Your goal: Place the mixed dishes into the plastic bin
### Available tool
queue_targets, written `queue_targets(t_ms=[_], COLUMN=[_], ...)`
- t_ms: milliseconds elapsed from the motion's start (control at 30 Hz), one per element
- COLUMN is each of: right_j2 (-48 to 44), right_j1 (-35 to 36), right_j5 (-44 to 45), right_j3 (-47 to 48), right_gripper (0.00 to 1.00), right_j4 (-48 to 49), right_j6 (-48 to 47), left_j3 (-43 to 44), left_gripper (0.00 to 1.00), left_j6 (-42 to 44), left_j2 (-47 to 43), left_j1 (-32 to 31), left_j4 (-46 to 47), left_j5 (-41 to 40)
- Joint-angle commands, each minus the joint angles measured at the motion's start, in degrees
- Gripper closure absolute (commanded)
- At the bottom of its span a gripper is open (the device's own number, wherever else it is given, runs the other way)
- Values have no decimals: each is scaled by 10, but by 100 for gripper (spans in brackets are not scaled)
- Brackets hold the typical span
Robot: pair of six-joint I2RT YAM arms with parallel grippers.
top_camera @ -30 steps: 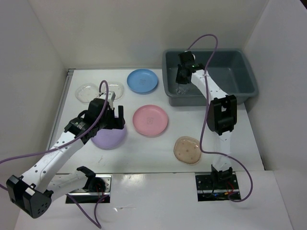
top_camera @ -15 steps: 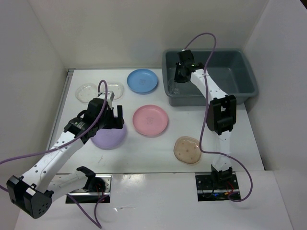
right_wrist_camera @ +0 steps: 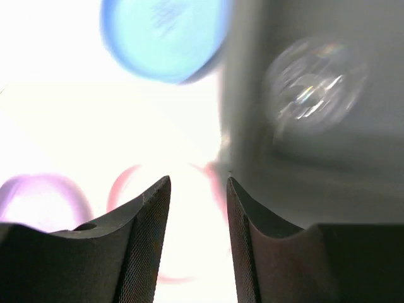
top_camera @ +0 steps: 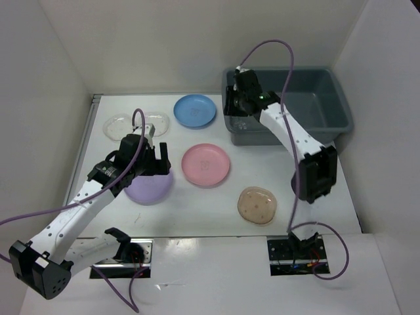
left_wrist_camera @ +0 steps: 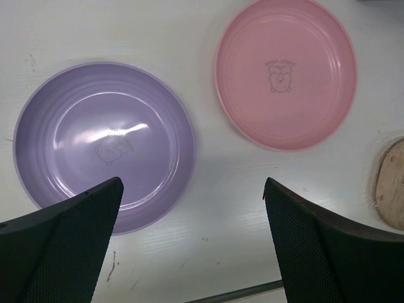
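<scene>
Over the left wall of the plastic bin [top_camera: 315, 108], the right tool [right_wrist_camera: 197, 183] hangs narrowly parted and empty, with what looks like a clear plate [right_wrist_camera: 315, 79] blurred inside, while the left tool [left_wrist_camera: 192, 183] gapes wide above the lavender plate [left_wrist_camera: 104, 145], presumably to straddle its rim.

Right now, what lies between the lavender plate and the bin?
The pink plate lies between the lavender plate and the bin; the top view shows this.
</scene>
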Motion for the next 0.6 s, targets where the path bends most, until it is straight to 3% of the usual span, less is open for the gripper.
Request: queue_targets(t_ms=[0,200,333,567], right_j2=[-147,-241,-289,-258], right_j1=[71,131,131,131], right_j5=[17,22,33,16], right_j3=[-112,-378,-471,-554], right_gripper=[53,53,55,56], right_j4=[36,75,101,193], right_j6=[38,148,224,335], left_j3=[-3,-13,-13,-19], left_gripper=[1,1,1,1], left_j6=[-30,-41,-41,-36], left_j2=[-5,6,6,12], left_j1=[4,9,9,9], left_j4=[26,43,48,48], left_j5=[2,28,34,45])
